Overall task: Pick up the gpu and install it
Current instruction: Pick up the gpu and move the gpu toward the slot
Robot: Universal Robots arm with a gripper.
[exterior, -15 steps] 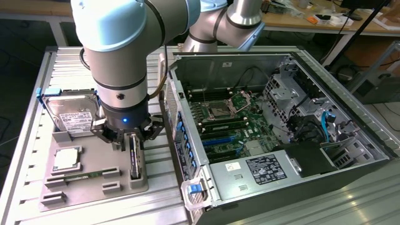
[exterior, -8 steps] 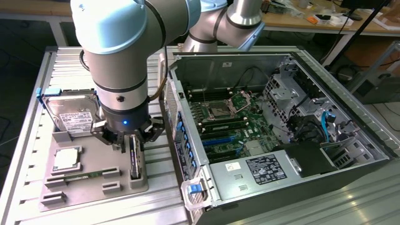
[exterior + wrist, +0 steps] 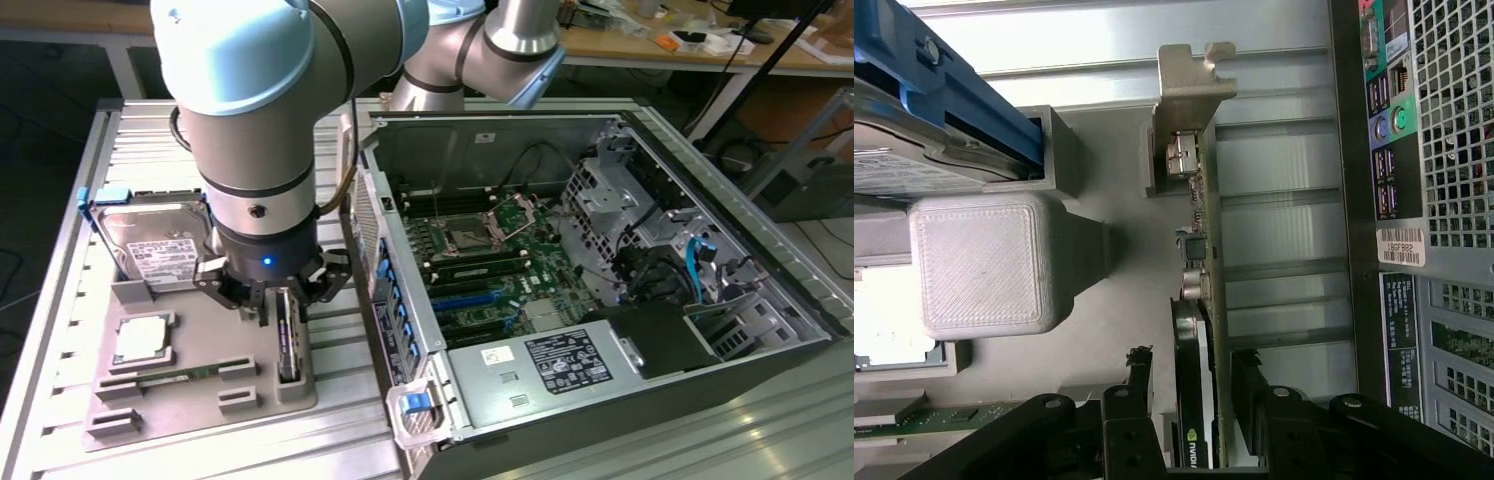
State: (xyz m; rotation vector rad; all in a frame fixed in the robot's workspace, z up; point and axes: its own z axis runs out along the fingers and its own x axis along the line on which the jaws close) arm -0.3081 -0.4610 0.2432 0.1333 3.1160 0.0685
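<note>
Slatted metal table [image 3: 134, 130] is what everything sits on, with a wooden workbench [image 3: 641, 45] full of clutter behind it.

Exterior view first: on that view's left there's a grey tray [image 3: 200, 400] holding the loose parts. A hard drive [image 3: 154, 245] stands at the far end, a processor chip [image 3: 140, 340] lies flat in the middle and a memory stick [image 3: 180, 378] lies nearer the camera. The gpu [image 3: 287, 345] stands on its long edge in a slot along the tray's side closest to the computer case [image 3: 507, 150]. The arm comes straight down and the gripper [image 3: 287, 300] is right over the far end of the card. The case lies open on the view's right, so you can see the motherboard [image 3: 494, 260] and the power supply [image 3: 547, 365].

Wrist view: you're looking straight down the gpu [image 3: 1199, 260], edge-on, with its metal bracket at the far end. The gripper [image 3: 1192, 352] straddles it, one of the black fingers [image 3: 1246, 400] on each side. The jaws are apart. I can see a thin strip of tray [image 3: 1124, 330] between one finger and the card, so it isn't clamped. The card sits in its slot, not lifted. The hard drive [image 3: 914, 100], a grey tray post [image 3: 984, 265] and the memory stick [image 3: 924, 418] are off to one side. The table [image 3: 1284, 170] and the case [image 3: 1444, 200] with its ports are on the other.
</note>
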